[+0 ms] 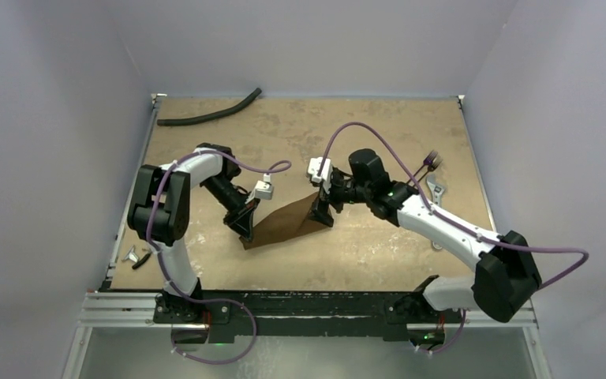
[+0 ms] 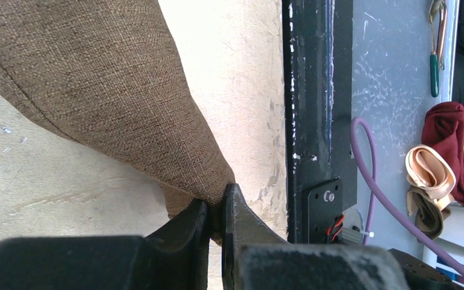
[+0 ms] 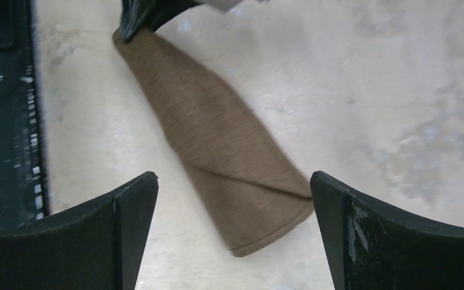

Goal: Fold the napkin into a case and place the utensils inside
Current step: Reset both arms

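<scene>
The brown napkin (image 1: 284, 225) lies folded into a long, narrow shape on the table, running from lower left to upper right. My left gripper (image 1: 245, 227) is shut on its left end. In the left wrist view the cloth (image 2: 109, 90) is pinched between the two black fingers of that gripper (image 2: 217, 208). My right gripper (image 1: 322, 212) hovers open over the napkin's right end. In the right wrist view its gripper (image 3: 234, 176) stands wide apart around the loose folded end (image 3: 217, 139), touching nothing. Dark purplish utensils (image 1: 431, 163) lie on the table at the far right, behind the right arm.
A black curved hose (image 1: 205, 115) lies at the table's back left. A silvery piece (image 1: 435, 190) rests near the utensils, and two small pieces (image 1: 137, 257) sit at the left edge. The black frame rail (image 2: 314, 109) runs along the table's near edge.
</scene>
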Motion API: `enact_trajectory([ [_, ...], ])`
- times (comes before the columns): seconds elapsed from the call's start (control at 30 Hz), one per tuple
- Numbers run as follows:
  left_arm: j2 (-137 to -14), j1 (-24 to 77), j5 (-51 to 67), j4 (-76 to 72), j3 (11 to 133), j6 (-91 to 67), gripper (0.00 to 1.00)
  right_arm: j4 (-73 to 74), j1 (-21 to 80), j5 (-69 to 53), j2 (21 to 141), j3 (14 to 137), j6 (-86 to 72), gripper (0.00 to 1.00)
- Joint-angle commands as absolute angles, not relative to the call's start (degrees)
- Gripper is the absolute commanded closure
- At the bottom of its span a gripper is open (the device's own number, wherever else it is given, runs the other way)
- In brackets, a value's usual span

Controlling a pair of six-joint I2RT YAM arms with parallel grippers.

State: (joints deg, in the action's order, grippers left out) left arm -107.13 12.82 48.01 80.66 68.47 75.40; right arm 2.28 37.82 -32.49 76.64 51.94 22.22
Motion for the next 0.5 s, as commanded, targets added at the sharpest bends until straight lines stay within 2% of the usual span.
enact_trajectory([
  [0.0, -108.5, 12.2, 48.5, 82.4, 70.8, 79.5, 1.0, -1.7, 39.4, -25.7, 76.3, 50.3, 30.8, 0.01],
  [0.13, -107.6, 12.3, 47.9, 82.3, 70.6, 80.4, 1.0, -7.7, 40.3, -20.6, 77.4, 48.5, 36.5, 0.02],
  [0.47, -103.7, 12.5, 43.7, 82.1, 70.0, 83.7, 1.0, -7.1, 43.4, -26.4, 87.9, 52.8, 42.0, 0.03],
])
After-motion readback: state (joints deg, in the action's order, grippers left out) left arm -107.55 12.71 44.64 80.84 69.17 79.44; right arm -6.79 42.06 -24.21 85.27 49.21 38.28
